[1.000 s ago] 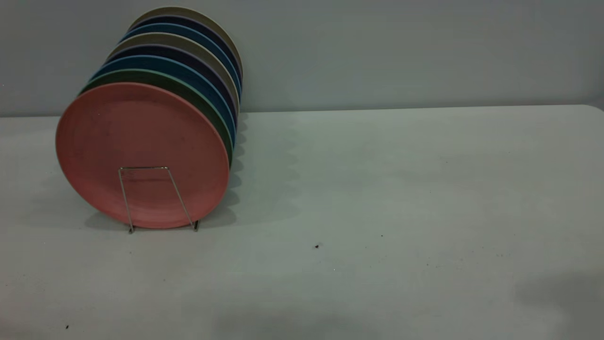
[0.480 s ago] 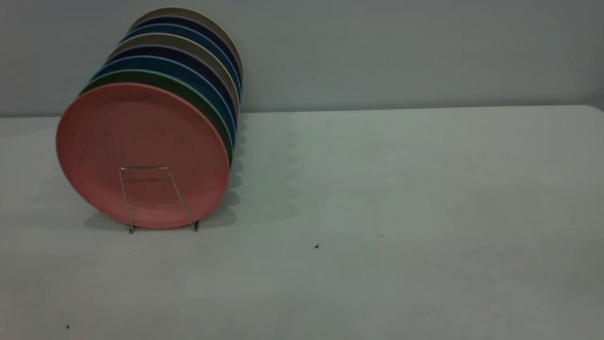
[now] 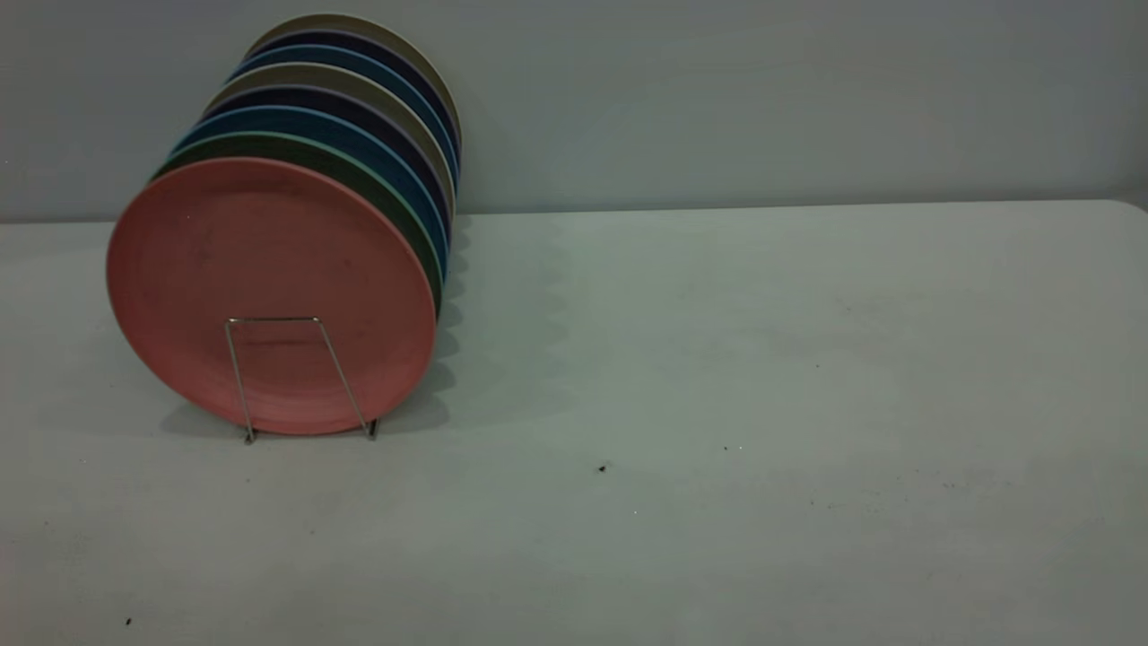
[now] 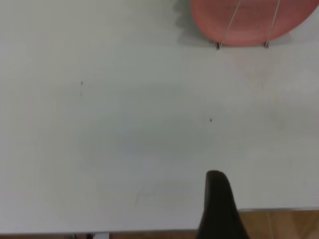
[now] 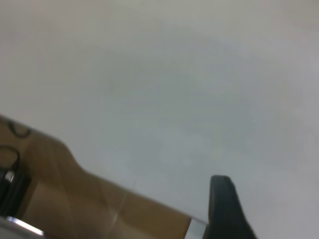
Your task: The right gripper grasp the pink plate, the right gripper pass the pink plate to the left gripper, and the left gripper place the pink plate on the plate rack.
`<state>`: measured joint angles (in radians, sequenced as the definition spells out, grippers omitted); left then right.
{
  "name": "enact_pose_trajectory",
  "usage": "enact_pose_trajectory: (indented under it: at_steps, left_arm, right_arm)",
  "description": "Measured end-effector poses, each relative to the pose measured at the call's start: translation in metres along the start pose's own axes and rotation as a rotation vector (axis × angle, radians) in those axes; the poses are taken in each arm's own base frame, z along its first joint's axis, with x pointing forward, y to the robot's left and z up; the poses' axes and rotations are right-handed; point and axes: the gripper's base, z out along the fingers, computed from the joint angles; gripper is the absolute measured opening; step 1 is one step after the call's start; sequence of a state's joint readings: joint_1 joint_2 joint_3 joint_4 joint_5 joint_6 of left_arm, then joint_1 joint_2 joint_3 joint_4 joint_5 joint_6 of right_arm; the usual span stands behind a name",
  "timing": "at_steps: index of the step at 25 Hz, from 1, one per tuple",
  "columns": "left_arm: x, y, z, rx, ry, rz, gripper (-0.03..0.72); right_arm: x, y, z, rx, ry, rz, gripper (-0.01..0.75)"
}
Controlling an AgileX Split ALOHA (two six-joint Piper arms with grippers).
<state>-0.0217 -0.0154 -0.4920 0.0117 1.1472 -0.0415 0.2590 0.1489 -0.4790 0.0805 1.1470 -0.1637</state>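
The pink plate point(image 3: 269, 296) stands upright in the front slot of the plate rack point(image 3: 237, 377), behind the rack's front wire loop, at the table's left. Its lower part also shows in the left wrist view point(image 4: 244, 20), with the rack's foot point(image 4: 218, 45) in front of it. Neither gripper is in the exterior view. In its own wrist view, my left gripper point(image 4: 219, 209) shows only as a black tip over the table's near edge, far from the plate. My right gripper point(image 5: 224, 209) shows likewise over a table edge, with no plate in sight.
Several more plates stand in the rack behind the pink one: a green plate point(image 3: 269, 144), blue ones point(image 3: 296, 115) and beige ones. The grey table point(image 3: 717, 359) stretches bare to the right. A wall rises behind it. Wooden floor point(image 4: 284, 224) lies beyond the near edge.
A dark shadow on the table's front right has faded away. The plates and the rack have not moved.
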Motion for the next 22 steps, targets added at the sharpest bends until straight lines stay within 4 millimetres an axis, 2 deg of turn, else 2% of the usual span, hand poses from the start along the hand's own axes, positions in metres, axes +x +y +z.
enact_pose_trajectory:
  at_steps: [6,16,22]
  left_arm:
    - [0.0008,-0.0009,0.0006,0.011,-0.010,0.054,0.517]
    - [0.0009,-0.0035,0.0005,0.064,-0.010,0.102,0.427]
    - [0.0009,-0.0036,0.0005,0.064,-0.010,0.103,0.413]
  right_arm:
    - [0.0006,0.0001,-0.0007,0.002,-0.015,-0.001,0.459]
    - [0.0007,0.0001,-0.0006,0.002,-0.015,-0.001,0.459]
    - [0.0012,0.0001,0.0001,0.002,-0.012,0.000,0.459]
